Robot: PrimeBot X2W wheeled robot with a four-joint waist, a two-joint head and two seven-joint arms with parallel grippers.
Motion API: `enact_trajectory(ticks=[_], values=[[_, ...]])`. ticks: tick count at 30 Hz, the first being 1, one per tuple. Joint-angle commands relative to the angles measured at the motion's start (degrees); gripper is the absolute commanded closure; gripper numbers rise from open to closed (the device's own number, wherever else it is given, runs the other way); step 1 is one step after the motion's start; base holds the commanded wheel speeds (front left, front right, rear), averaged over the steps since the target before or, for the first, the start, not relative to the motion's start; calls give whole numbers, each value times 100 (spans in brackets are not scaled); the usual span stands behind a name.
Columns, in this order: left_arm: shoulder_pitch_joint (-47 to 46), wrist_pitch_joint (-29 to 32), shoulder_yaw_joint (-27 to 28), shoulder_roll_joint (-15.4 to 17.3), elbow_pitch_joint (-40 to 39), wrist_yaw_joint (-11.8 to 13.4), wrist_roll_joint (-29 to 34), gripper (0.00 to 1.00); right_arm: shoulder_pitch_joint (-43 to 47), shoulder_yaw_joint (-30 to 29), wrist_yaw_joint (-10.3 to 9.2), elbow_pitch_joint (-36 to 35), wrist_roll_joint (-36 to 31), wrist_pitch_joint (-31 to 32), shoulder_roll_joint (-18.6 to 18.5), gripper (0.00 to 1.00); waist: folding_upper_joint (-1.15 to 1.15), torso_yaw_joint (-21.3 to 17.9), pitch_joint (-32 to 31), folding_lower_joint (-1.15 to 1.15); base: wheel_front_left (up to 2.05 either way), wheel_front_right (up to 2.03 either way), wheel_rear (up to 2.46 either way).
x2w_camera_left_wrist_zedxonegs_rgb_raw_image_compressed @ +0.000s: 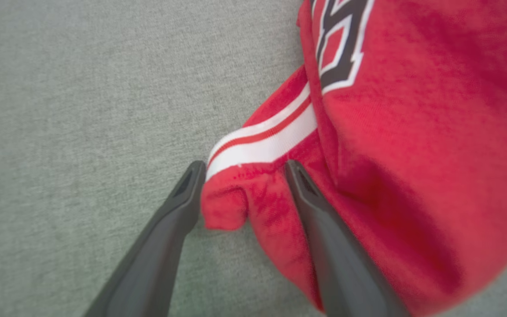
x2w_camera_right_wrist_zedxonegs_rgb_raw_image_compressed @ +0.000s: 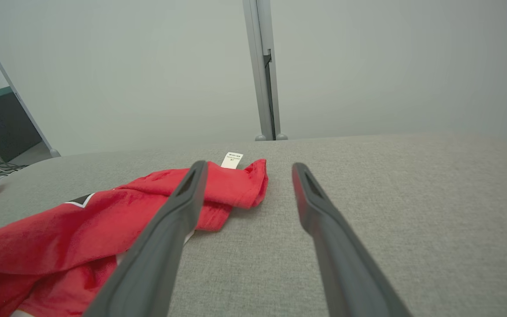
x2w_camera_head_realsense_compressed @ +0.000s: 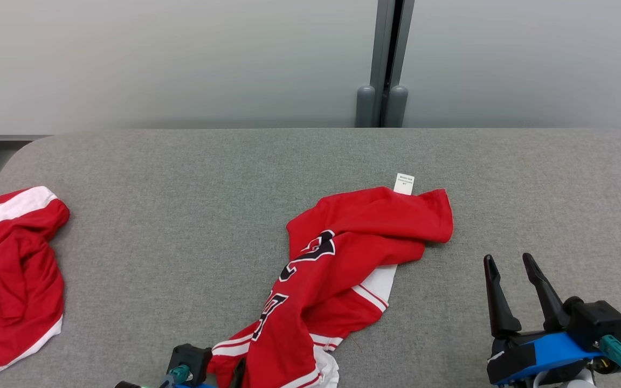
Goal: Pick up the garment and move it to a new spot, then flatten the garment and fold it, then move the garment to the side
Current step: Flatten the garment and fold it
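A red garment (x2w_camera_head_realsense_compressed: 343, 258) with white-striped cuffs, black lettering and a white tag lies crumpled in the middle of the grey padded table (x2w_camera_head_realsense_compressed: 181, 183). In the left wrist view, my left gripper (x2w_camera_left_wrist_zedxonegs_rgb_raw_image_compressed: 243, 167) is open low over the table, and a folded red cuff of the garment (x2w_camera_left_wrist_zedxonegs_rgb_raw_image_compressed: 390, 154) lies between its two fingers. My right gripper (x2w_camera_head_realsense_compressed: 510, 261) stands open to the right of the garment, apart from it. In the right wrist view the right gripper (x2w_camera_right_wrist_zedxonegs_rgb_raw_image_compressed: 247, 166) holds nothing, and the garment (x2w_camera_right_wrist_zedxonegs_rgb_raw_image_compressed: 104, 215) lies to the left of its fingers.
A second red and white garment (x2w_camera_head_realsense_compressed: 8, 269) lies bunched at the table's left edge. Behind the table's far edge stands a pale wall with a grey post (x2w_camera_head_realsense_compressed: 386, 64). Bare grey table stretches to the right and behind the middle garment.
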Motion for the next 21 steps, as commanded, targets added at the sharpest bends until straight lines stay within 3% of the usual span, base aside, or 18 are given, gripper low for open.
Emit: enact_trajectory(ticks=[1, 2, 3, 4, 5, 21], values=[[-66, 25, -49, 34, 49, -2, -50, 0, -43, -5, 1, -8, 34, -19, -2, 0, 0, -4, 1, 0, 0, 0, 0], [-85, 11, -84, 42, 67, -2, -69, 0, -43, -4, 1, -15, 33, -19, -2, 0, 0, -9, 1, 0, 0, 0, 0], [-104, -22, -117, 35, 73, -2, -88, 29, -41, -5, 1, -21, 33, -19, -2, 0, 0, -12, 2, 0, 0, 0, 0], [-139, -85, -122, 30, 66, -2, -118, 70, -38, -3, 1, -27, 36, -19, -2, 0, 0, -13, 2, 0, 0, 0, 0], [-179, -147, -114, 45, 62, -2, -124, 100, -35, -1, 1, -32, 41, -19, -2, 0, 0, -12, 2, 0, 0, 0, 0], [-696, -1189, 746, 616, -697, 584, -330, 100, -106, -6, 1, -14, 76, -19, -5, 0, 0, 28, 90, 0, 0, 0, 0]])
